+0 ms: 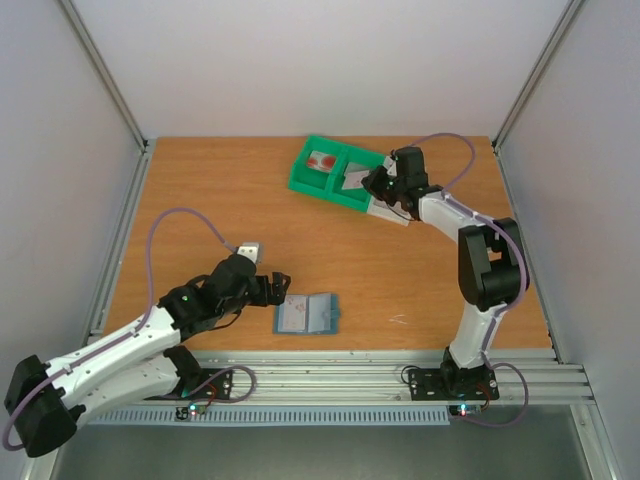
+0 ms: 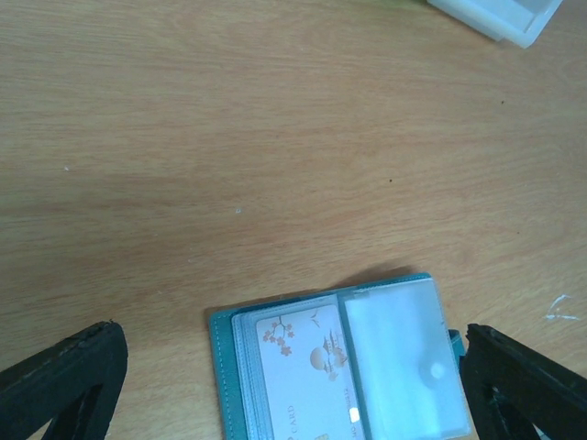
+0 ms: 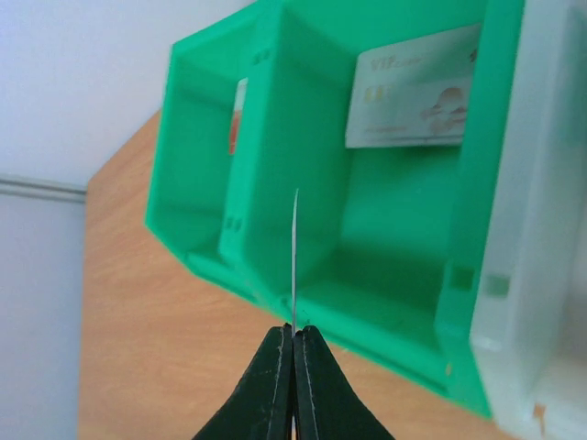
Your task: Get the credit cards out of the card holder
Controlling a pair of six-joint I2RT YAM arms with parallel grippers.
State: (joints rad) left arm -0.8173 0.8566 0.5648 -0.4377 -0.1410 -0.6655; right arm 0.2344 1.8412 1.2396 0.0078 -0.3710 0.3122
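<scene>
One card holder [image 1: 306, 314] open flat, long axis left-right, left hand [image 1: 275, 288] wide beside it, right hand [image 3: 293, 332] pinching card [image 3: 295, 247] edge-on.

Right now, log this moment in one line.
left hand open by card holder | right hand shut on thin card at green tray | card holder open on table, blossom card inside | two cards in tray

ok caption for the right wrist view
Right pincer pinches a thin pale card edge-on, facing the green plastic tray.

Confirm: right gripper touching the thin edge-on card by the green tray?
Touching. Right wrist view: right gripper shut on the thin edge-on card at its lower edge.
</scene>
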